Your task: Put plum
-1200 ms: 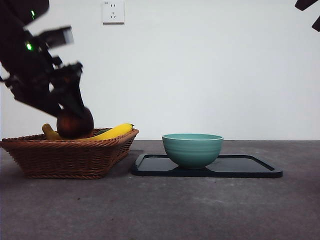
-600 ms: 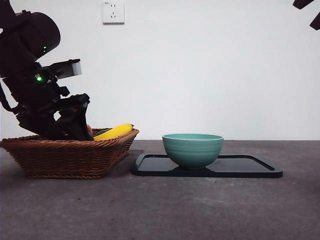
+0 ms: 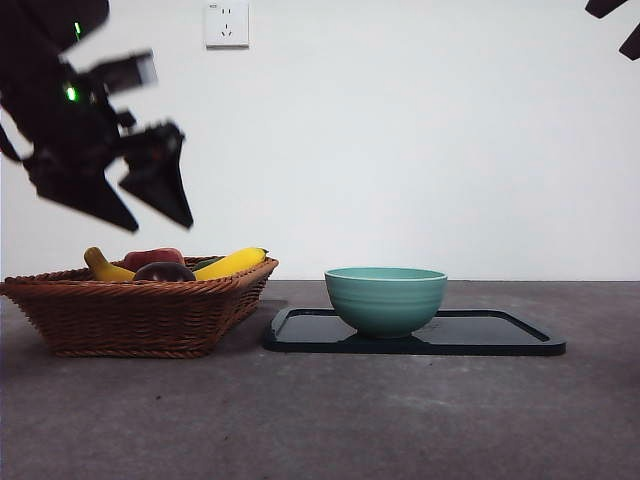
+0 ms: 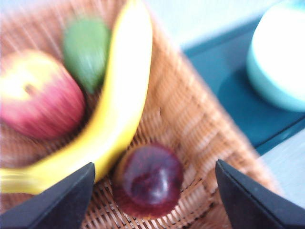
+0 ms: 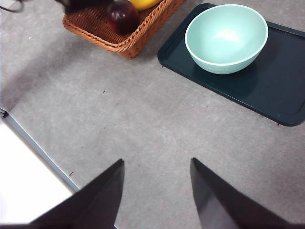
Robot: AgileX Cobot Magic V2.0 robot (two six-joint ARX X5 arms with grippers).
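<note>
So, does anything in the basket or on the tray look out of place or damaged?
Nothing stands out. The plum lies whole in the basket beside a banana, and the bowl sits upright on the tray.

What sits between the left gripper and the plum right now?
Nothing: in the front view the left gripper hangs open above the plum, which lies in the wicker basket beside the banana.

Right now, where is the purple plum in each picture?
Front view: the plum peeks over the wicker basket's rim, below the left gripper.
Left wrist view: the plum lies in the basket, touching the banana.
Right wrist view: the plum is in the basket's corner.
Shared landmark: the teal bowl.
</note>
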